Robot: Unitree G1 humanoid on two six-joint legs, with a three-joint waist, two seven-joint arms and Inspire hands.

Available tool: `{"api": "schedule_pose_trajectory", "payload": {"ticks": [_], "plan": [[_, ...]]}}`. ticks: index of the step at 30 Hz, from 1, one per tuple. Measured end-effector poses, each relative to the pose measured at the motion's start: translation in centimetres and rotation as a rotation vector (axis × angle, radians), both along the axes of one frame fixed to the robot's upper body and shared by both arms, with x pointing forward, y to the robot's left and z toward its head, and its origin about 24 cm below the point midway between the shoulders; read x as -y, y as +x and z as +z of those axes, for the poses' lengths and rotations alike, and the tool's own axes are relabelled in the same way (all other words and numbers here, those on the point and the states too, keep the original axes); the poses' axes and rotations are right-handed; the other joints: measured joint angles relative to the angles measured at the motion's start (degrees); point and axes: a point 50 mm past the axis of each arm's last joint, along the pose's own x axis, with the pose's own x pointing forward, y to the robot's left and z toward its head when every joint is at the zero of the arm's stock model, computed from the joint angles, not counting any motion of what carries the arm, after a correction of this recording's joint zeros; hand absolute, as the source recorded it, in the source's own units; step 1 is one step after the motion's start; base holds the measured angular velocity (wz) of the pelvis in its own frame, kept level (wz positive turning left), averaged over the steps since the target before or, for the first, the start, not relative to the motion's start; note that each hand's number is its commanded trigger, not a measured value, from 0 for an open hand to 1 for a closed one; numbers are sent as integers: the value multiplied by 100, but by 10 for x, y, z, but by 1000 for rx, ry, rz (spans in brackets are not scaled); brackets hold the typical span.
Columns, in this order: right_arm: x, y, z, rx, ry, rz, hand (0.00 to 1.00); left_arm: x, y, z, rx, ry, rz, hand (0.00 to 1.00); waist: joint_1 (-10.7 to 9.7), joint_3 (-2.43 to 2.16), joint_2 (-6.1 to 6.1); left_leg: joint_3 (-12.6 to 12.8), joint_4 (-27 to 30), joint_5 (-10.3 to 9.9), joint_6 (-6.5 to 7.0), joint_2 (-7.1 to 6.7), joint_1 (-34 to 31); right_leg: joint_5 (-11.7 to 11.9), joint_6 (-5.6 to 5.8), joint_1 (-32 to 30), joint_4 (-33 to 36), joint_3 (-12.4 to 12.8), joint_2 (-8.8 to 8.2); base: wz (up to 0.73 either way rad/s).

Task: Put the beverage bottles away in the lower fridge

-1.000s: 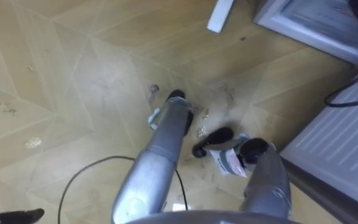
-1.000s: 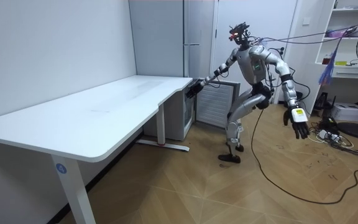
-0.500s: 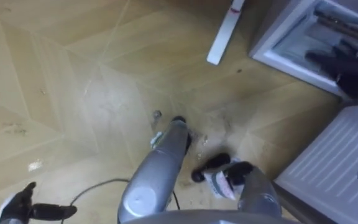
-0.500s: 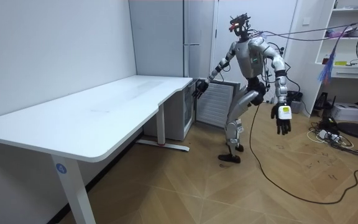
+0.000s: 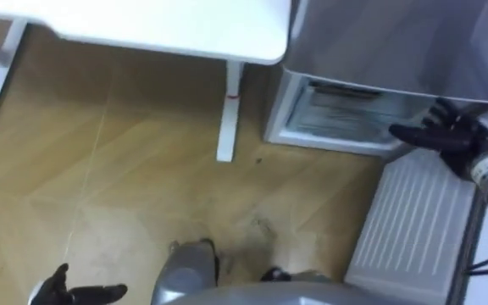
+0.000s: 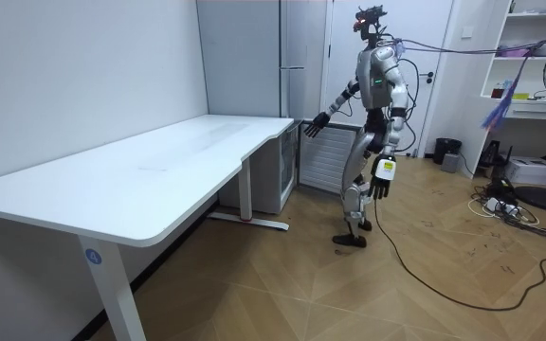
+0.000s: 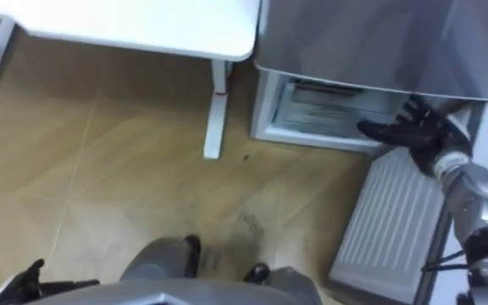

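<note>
At the near left, the left hand (image 5: 68, 293) hangs low over the wooden floor (image 5: 125, 195), fingers spread and empty. The white table (image 5: 142, 25) runs across the far left. Just right of it the lower fridge (image 5: 346, 119) stands open: a pale, shallow compartment, its contents too blurred to tell whether any drinks are inside. The right hand (image 5: 447, 135) hovers at the opening's right edge, fingers spread, holding nothing, above the ribbed white door (image 5: 413, 224) swung out to the near right. With neither hand carrying a drink, the best move is probably to leave the door wide and fetch one.
</note>
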Motion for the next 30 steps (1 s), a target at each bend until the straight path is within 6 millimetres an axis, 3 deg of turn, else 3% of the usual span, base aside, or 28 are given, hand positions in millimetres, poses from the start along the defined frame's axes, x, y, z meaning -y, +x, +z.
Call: {"api": "schedule_pose_trajectory", "payload": {"ticks": [2,7,9,10,14,18,23,28,30], "plan": [[-4,11,28,103,-163,26,0,7,-8,-3,-13,5,43,0,-300,-6,-7,86,-277,35,52,-51,262,40,68,175,-127,81,-14,-19],[15,15,67,257,-403,-130,0,16,-1,-5,14,0,31,0,-700,14,-90,222,-539,60,72,-106,702,111,140,466,-368,443,45,-17],[20,15,86,353,-454,-215,0,15,3,-3,36,5,35,0,-782,27,-145,242,-612,62,77,-115,779,112,145,472,-374,600,62,-16],[23,14,94,399,-474,-264,0,13,4,-2,46,16,50,0,-840,12,-189,236,-675,62,77,-114,825,114,148,488,-417,683,93,-11],[42,-5,103,422,-567,-427,0,12,2,-2,35,35,66,0,-874,-21,-261,271,-786,62,75,-102,1054,180,178,736,-656,847,172,-7],[53,-20,93,363,-609,-508,0,17,1,-5,10,30,41,0,-937,-6,-219,291,-857,62,76,-92,1120,273,185,858,-873,948,235,-2],[67,-47,60,190,-590,-592,0,15,-8,-5,-27,28,76,0,-900,22,-131,347,-933,55,81,-67,1194,321,187,854,-884,1118,275,-11],[82,-86,19,-35,-517,-712,0,11,-22,-6,-84,36,100,0,-894,-27,-26,355,-941,54,81,-53,1192,325,182,870,-875,1238,300,-1],[85,-100,6,-112,-487,-756,0,10,-23,-6,-90,38,105,0,-921,-22,-4,343,-935,54,81,-50,1171,327,178,864,-876,1229,301,3]]}}
